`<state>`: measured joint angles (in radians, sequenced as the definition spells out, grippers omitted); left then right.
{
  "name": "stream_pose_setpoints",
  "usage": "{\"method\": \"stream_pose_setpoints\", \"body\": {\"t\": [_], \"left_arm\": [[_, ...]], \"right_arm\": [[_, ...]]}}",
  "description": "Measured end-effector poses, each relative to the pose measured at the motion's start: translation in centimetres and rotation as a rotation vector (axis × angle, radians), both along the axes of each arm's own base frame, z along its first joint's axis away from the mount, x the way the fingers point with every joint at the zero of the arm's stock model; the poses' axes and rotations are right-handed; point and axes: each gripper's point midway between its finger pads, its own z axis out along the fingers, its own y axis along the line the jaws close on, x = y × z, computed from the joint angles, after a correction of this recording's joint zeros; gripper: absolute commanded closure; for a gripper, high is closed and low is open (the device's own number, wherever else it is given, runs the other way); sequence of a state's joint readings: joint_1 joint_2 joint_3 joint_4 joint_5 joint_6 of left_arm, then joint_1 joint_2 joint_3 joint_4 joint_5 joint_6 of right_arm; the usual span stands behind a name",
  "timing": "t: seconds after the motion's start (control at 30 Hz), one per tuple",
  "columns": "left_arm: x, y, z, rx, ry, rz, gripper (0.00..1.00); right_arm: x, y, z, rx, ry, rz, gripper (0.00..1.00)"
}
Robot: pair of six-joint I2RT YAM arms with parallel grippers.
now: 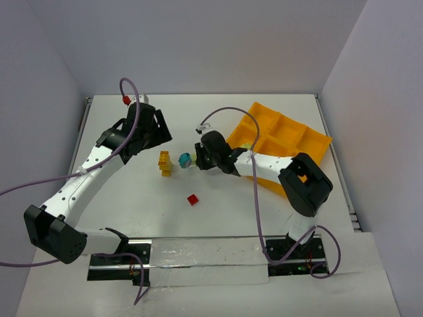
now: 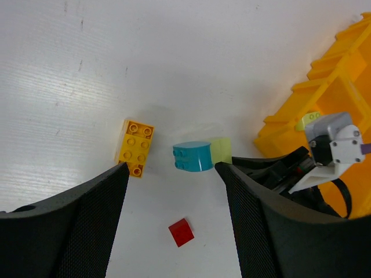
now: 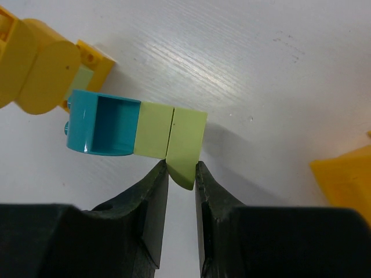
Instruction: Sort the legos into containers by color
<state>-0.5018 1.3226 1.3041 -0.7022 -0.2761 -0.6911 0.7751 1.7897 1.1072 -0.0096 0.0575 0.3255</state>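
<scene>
My right gripper is shut on the end of a light green lego that is joined to a teal-blue lego. That stack sits low over the table, left of the orange-yellow tray. I cannot tell whether it touches the table. A yellow lego stack lies just left of it, and a red lego lies nearer the front. My left gripper is open and empty, hovering behind the yellow stack. Its view also shows the teal lego and the red lego.
A light green lego lies in one tray compartment. The tray's corner is to the right of my right gripper. A red cable connector sits on the left arm's cable. Walls close in the table on three sides.
</scene>
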Motion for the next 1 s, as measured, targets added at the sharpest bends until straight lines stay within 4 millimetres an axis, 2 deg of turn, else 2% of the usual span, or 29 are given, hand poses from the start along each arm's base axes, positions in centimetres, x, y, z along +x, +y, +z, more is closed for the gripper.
{"method": "stream_pose_setpoints", "body": {"t": [0.13,0.33,0.43,0.6,0.7,0.9,1.0], "left_arm": [[-0.4,0.4,0.3,0.020,-0.007,-0.012,0.26],[-1.1,1.2,2.6,0.081,-0.089,-0.097,0.23],[-1.4,1.0,4.0,0.103,-0.138,-0.176,0.18],[-1.7,0.1,6.4,0.147,-0.222,-0.323,0.03],[-2.2,-0.5,7.5,0.170,-0.270,-0.422,0.01],[-3.7,-2.3,8.1,0.203,-0.333,-0.647,0.01],[-4.2,-3.1,6.9,0.204,-0.346,-0.727,0.01]], "right_arm": [[-0.5,0.0,1.6,0.025,-0.004,0.014,1.00],[-1.2,-0.6,4.7,0.059,-0.026,0.028,1.00],[-1.4,-1.2,5.8,0.069,-0.025,0.029,1.00],[-2.3,-2.4,6.8,0.064,-0.002,0.037,1.00],[-3.0,-3.1,7.5,0.063,0.010,0.044,1.00],[-4.1,-4.1,7.8,0.042,0.053,0.061,1.00],[-4.6,-4.6,7.8,0.044,0.082,0.070,1.00]]}}
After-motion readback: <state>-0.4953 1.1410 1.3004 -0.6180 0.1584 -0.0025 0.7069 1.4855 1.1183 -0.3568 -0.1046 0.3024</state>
